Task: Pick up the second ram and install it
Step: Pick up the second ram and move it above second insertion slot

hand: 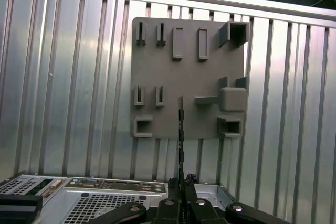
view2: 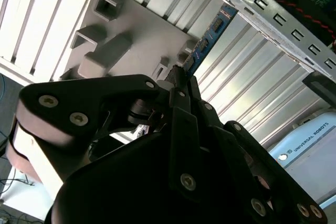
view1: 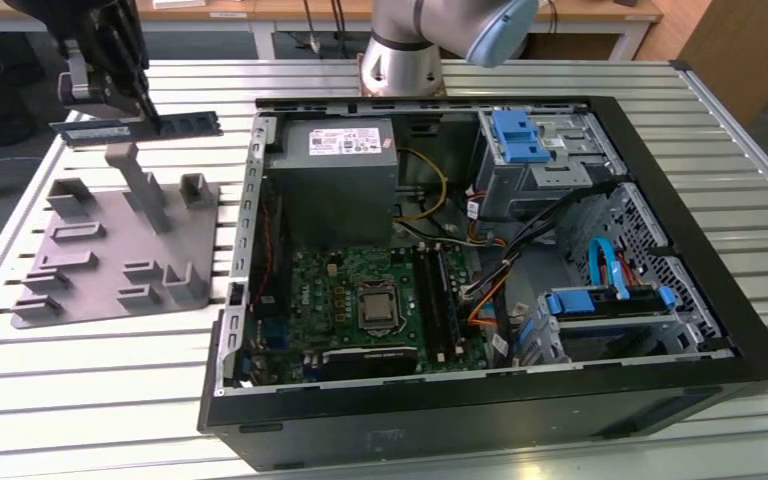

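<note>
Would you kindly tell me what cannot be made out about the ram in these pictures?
- Ram faces: first wrist view, edge-on, just a thin line.
- Its gripped part: second wrist view, behind the gripper.
- Whether it touches the tray post: exterior view, the ram's lower edge appears right at the post's top.
- Whether the slots are filled: exterior view, too small.

In the exterior view, the second ram (view1: 184, 123) is being shown dark blue-black with a pale label. At nine o'clock of the black case (view1: 491, 420), a plain grey tray (view1: 97, 250) is being shown on the pale, ribbed table (view1: 77, 400).
</note>
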